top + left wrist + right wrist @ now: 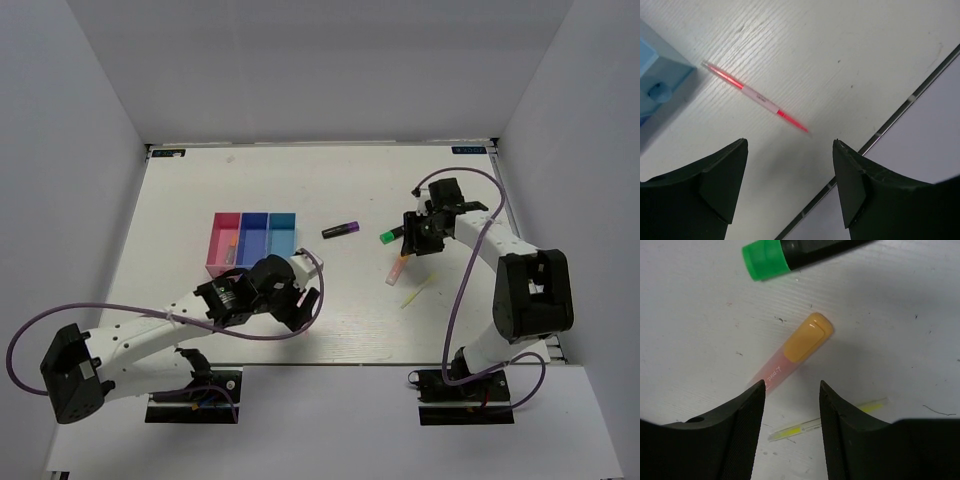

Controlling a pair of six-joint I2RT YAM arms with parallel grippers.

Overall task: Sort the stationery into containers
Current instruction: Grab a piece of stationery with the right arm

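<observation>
On the white table (200, 180), the right pincer (791, 385) hangs released with the orange marker (800, 342) just ahead of its tips, where a skewed close could likely squirt it toward the green-ended highlighter (790, 252) beyond; the left pincer (790, 144), also released, faces the pink-red pen (757, 96).

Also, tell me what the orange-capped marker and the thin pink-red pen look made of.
Orange-capped peach marker: likely plastic, translucent barrel, glossy cap with a highlight. Thin pink-red pen: seemingly clear plastic, glowing red ends, white printed middle.
</observation>
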